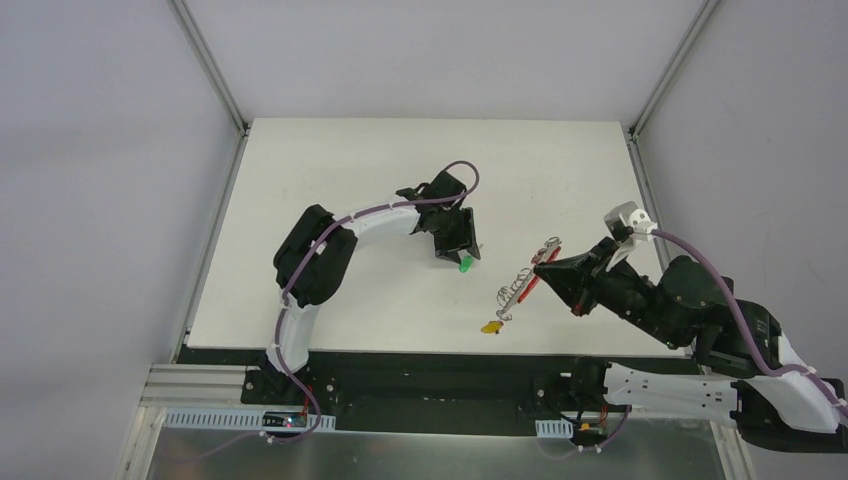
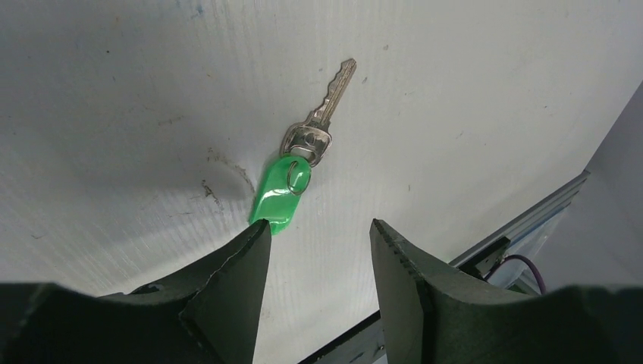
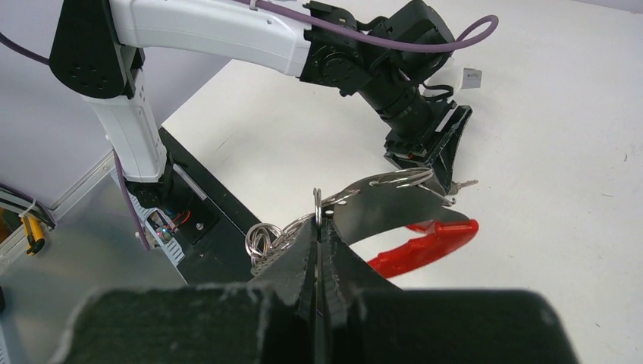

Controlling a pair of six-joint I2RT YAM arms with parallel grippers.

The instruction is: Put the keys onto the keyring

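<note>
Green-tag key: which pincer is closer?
Left. The left pincer hangs right over the green-tag key, jaws open, straddling the tag's end. The right pincer is off to the key's right, shut on the keyring.

The bench (image 1: 330, 180) is plain white, marked with a few faint grey scuffs (image 2: 220, 163). The keyring (image 1: 528, 283) is part dull grey and part bright red, and the small wire rings (image 3: 261, 244) strung along it are shiny silver. Left of the keyring lies a silver key (image 2: 327, 102) with a glossy green tag (image 2: 274, 201). On the near side of the keyring is a yellow tag (image 1: 490, 327). The left hand (image 2: 320, 227) and the right hand (image 3: 319, 227) are matt black. The arms (image 1: 375, 222) are white with black joints, each trailed by a purple cable (image 1: 460, 170).
</note>
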